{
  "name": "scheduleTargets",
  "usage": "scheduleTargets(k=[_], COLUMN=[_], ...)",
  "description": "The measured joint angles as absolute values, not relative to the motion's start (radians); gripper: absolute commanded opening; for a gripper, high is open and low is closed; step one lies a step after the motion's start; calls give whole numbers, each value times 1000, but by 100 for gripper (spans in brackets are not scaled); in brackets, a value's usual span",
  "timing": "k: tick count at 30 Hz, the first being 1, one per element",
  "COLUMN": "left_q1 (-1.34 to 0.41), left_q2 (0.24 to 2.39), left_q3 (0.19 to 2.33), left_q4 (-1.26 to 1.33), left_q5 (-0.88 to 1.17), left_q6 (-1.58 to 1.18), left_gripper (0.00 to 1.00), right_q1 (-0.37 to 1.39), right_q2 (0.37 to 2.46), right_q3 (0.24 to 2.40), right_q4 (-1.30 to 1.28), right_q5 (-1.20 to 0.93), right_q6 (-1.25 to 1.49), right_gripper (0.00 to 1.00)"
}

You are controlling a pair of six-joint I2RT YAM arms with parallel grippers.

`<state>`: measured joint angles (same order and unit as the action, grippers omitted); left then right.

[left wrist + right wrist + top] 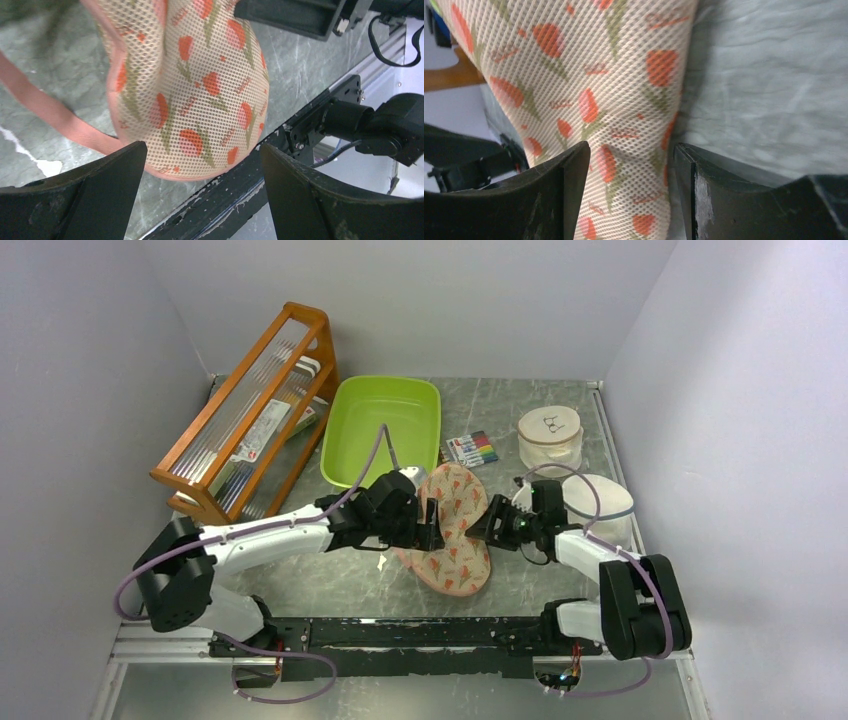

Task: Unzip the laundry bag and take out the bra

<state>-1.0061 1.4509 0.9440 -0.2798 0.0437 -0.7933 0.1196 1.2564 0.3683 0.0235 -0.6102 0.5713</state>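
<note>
Near edge: a black rail (400,632) runs along the near edge of the tabletop (330,585), with an arm base at each end.
Laundry bag: the laundry bag (455,558) sits in the middle of the tabletop, a little toward the near edge, directly between the two grippers. It is cream mesh with red-and-green tulips and pink edging. One lobe points toward the near edge and the other toward the far edge.
Bag strap: a pink strap (50,117) trails off the bag onto the grey surface, seen from the left wrist.
Left claw: the left gripper (437,530) reaches the bag's waist from the left. Its black fingers (100,200) stand wide apart, and the near lobe bulges beyond their tips, unclamped.
Right claw: the right gripper (482,530) meets the same waist from the right. Its jaws are partly apart with printed mesh filling the gap. I cannot tell whether they press on it or merely straddle it.
Near tub: a round white lidded tub (603,502) sits by the right edge, just behind the right arm's wrist.
Far tub: a second round white tub (549,435), with a scribble on its lid, stands farther back on the right.
Markers: a pack of coloured markers (470,448) lies between that tub and the basin.
Basin: a lime-green basin (352,455) sits mid-table toward the far edge.
Rack: a wooden rack (305,320) with a ribbed clear panel slants across the far left corner.
</note>
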Motion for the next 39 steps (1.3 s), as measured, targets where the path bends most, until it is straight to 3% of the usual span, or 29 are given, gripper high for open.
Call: scheduleTargets(k=[4, 12, 21, 25, 30, 34, 39], left_q1=[-996, -994, -995, -1007, -1039, -1078, -1151], left_q2=[1379, 1093, 1177, 1253, 1375, 1512, 1671], left_q3=[908, 777, 817, 873, 978, 1083, 1233], left_q4=[-285, -260, -343, -366, -374, -394, -415], left_q5=[13, -9, -21, -18, -23, -67, -163], left_q6=[-793, -794, -755, -713, -661, -627, -569], left_gripper=[96, 96, 96, 96, 96, 96, 96], right_q1=[250, 570, 528, 456, 373, 280, 171], right_q2=[1241, 1113, 863, 762, 668, 626, 644], right_q3=[330, 269, 300, 358, 458, 469, 465], right_q4=[100, 316, 187, 7, -171, -227, -271], right_q5=[-653, -670, -456, -321, -152, -151, -194], right_q6=[642, 884, 883, 835, 754, 698, 647], right_gripper=[59, 69, 76, 80, 76, 70, 72])
